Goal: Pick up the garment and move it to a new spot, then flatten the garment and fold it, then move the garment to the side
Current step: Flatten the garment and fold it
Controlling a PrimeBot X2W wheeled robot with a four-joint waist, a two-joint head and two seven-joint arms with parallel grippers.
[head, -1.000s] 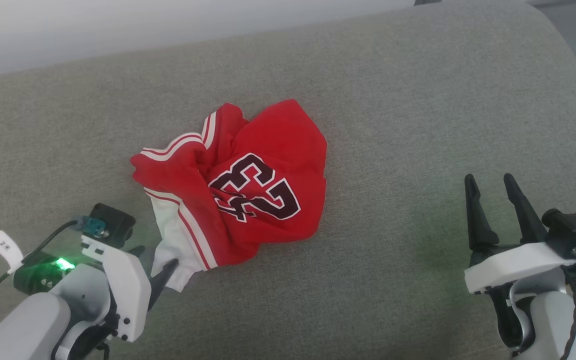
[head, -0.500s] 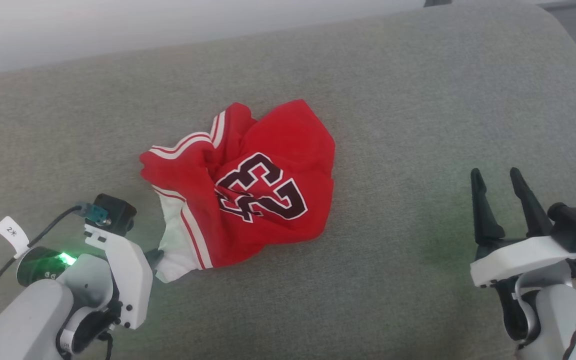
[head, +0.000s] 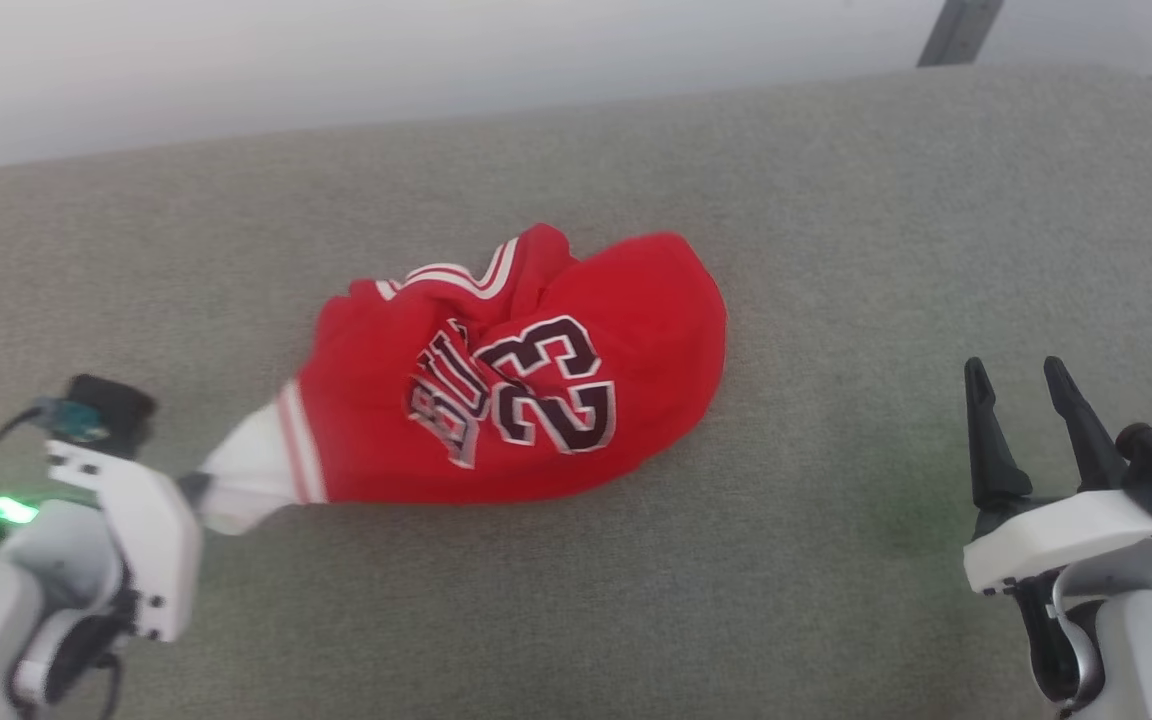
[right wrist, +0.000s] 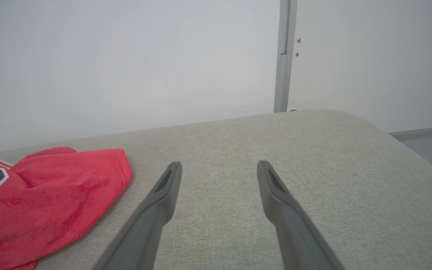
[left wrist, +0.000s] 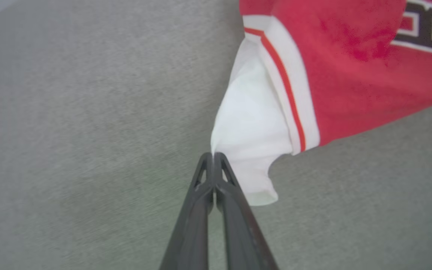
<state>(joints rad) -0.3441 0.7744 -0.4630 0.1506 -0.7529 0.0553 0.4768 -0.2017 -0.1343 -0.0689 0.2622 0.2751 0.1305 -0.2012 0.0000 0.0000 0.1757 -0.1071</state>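
Left claw is closed tight, pinching the edge of the white sleeve of the garment, which lies bunched at the middle of the grey upholstered surface. Right claw stands wide open and empty, well apart from the cloth. Judgement: the hold is thin, at the very hem. Lift slowly and low so the sleeve does not slip free, letting the body trail rather than swing. Legible print: "23" in dark, white-edged figures; beside it "BU", the remainder lost in creases.
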